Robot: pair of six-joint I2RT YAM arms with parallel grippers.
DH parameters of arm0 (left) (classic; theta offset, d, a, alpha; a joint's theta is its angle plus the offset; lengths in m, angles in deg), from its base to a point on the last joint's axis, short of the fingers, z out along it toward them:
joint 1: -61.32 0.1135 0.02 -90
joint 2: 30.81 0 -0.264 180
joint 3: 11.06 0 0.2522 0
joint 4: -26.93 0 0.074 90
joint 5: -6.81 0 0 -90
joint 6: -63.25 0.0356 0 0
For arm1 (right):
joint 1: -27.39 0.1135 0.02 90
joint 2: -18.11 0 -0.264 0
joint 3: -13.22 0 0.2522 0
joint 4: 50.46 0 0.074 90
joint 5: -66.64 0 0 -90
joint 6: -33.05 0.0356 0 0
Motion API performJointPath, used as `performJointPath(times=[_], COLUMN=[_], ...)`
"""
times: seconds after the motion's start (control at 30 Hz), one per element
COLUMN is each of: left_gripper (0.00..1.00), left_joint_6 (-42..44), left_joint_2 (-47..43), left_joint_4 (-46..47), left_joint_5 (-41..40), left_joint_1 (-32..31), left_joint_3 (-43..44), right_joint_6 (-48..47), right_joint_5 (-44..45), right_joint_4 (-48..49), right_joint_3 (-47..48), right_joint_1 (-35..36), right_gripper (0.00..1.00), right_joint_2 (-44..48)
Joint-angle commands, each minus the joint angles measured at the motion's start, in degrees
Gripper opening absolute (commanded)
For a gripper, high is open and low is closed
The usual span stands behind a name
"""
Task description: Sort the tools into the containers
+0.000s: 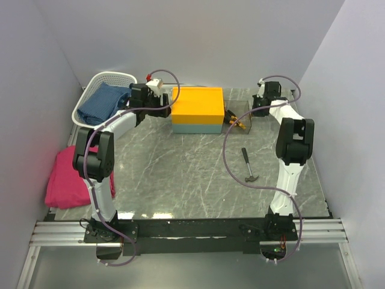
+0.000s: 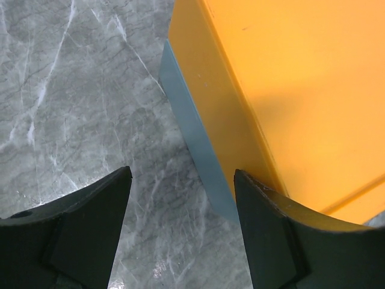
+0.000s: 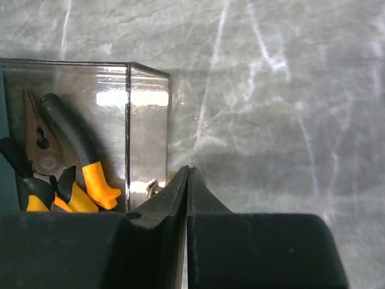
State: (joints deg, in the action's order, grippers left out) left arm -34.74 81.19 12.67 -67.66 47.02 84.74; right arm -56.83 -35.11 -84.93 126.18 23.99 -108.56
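The box [image 1: 197, 102] with a yellow-orange top and blue-grey base stands at the back middle. My left gripper [image 1: 163, 110] is open at its left side; in the left wrist view [image 2: 183, 174] the box's lower edge [image 2: 204, 150] lies between the jaws, untouched. Orange-handled pliers [image 3: 78, 168] lie in a clear container [image 3: 147, 120] right of the box [image 1: 236, 115]. My right gripper [image 1: 254, 112] is shut and empty beside that container's right wall [image 3: 188, 170]. A black-handled hammer [image 1: 248, 165] lies on the table. The white basket [image 1: 90, 90] stands back left. No screwdrivers show.
A blue cloth [image 1: 105, 101] fills the basket. A folded pink cloth [image 1: 66, 177] lies at the left edge of the marble table [image 1: 180, 174]. Grey walls close in the left, back and right sides.
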Motion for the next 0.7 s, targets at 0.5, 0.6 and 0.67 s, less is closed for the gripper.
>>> performJointPath(times=[0.5,0.6,0.67], left_gripper=[0.74,0.74,0.74], left_joint_6=[3.24,3.07,2.89], left_joint_2=[0.67,0.58,0.41], left_joint_4=[1.46,1.63,1.72], left_joint_5=[5.83,6.0,6.18], left_joint_1=[-0.99,-1.16,-1.25], left_joint_3=[4.18,3.92,3.92], right_joint_6=[-5.4,-2.59,-0.49], right_joint_5=[-14.43,-17.07,-20.14], right_joint_4=[-8.82,-7.68,-6.72], right_joint_3=[6.89,5.31,3.82], right_joint_1=[13.07,13.86,14.64], right_gripper=[0.16,0.19,0.2], right_joint_2=[-0.51,-0.33,-0.07])
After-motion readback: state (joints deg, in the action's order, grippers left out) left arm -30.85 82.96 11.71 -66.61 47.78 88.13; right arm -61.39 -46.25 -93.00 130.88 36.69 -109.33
